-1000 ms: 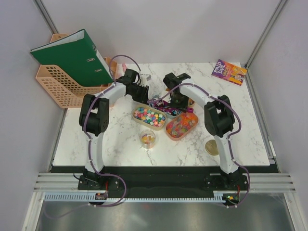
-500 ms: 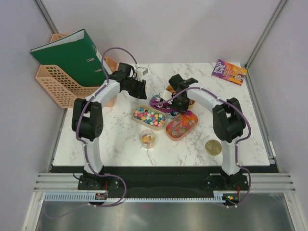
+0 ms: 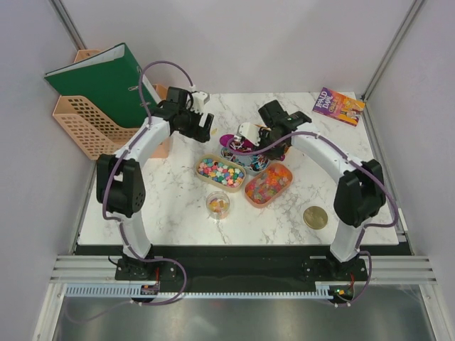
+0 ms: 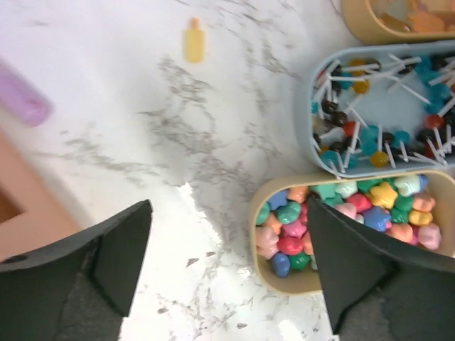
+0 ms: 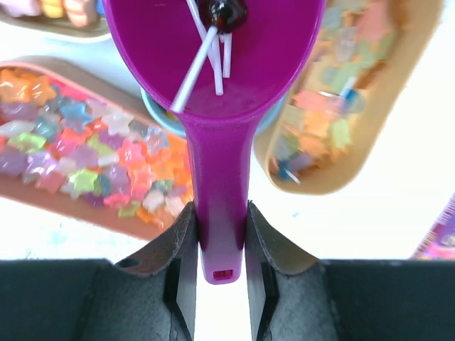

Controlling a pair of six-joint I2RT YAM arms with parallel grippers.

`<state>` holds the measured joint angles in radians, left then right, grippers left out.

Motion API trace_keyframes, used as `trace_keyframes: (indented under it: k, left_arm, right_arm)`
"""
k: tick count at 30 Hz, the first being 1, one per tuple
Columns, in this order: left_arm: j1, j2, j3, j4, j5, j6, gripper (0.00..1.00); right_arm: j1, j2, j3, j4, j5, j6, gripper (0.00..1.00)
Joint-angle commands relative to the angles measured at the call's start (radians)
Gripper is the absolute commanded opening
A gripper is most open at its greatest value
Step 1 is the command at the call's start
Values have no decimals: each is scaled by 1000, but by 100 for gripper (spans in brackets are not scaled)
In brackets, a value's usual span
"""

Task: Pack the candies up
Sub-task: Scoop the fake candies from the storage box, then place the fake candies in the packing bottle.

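Right hand clamps the purple scoop by its handle, lollipops in the bowl ahead of its fingers, above trays of candies; left hand gapes wide over the tabletop, candies just beside one finger.

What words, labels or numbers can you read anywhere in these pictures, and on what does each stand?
"ROALD DAHL": on the cover of the purple book at the table's far right corner.
Book's title below the name: too small to read.
Green binder and magenta scoop: no writing visible.
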<state>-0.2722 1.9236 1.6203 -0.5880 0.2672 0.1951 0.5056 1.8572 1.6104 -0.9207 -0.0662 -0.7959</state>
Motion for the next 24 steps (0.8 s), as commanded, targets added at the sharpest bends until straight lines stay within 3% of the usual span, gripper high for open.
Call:
trace_keyframes:
  k: [1,12,24]
  left_arm:
    - [8,-112,-34,56,-204,14,100]
    - [22,-294,-279,100,-233,-40,100]
    - [22,-409,-379,128,-232,-39,99]
  right_arm:
    - [-3,-108,-9,-41,-35,-35,1]
    - [155,-251,-159,-190,81,-141,0]
    - [313,-139,-73,-343,299,-109,0]
